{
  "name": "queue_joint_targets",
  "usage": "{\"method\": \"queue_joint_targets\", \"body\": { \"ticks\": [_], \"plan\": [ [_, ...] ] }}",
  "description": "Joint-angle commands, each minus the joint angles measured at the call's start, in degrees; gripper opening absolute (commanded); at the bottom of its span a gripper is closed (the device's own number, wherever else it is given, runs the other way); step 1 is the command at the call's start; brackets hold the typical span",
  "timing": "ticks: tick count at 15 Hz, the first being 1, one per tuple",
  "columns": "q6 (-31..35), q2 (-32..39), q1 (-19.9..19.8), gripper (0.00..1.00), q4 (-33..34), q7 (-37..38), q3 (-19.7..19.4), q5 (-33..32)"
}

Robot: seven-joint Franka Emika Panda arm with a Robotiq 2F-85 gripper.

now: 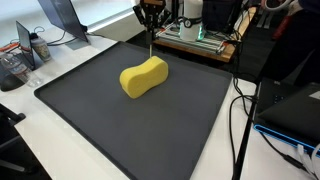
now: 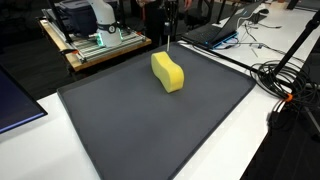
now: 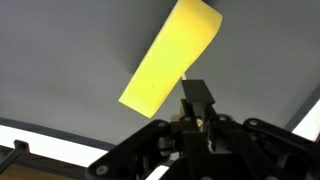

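Observation:
A yellow, peanut-shaped sponge (image 1: 144, 77) (image 2: 168, 72) lies on a dark grey mat (image 1: 120, 130) (image 2: 150, 130). My gripper (image 1: 151, 20) (image 2: 168, 18) hangs above the mat's far edge, just behind the sponge and not touching it. Its fingers are shut on a thin stick (image 1: 152, 42) (image 2: 170, 40) that points straight down toward the mat. In the wrist view the sponge (image 3: 170, 55) lies ahead of the shut gripper (image 3: 197, 108), with the stick's pale end (image 3: 197, 92) beside the sponge's near end.
A wooden board with electronics (image 1: 200, 40) (image 2: 100, 45) sits behind the mat. Cables (image 1: 240, 110) (image 2: 285, 80) trail along one side, next to dark laptops (image 2: 225, 30). White table (image 1: 60, 60) surrounds the mat.

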Motion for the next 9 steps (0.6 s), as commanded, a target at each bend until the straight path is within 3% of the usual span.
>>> {"method": "queue_joint_targets", "body": {
  "ticks": [1,9],
  "plan": [
    [4.56,0.31,-1.41,0.03,-2.17,0.29,-0.11,-2.47],
    [10.52,3.47,-2.84,0.03,-3.25,2.17,0.04,-6.85]
  ]
}}
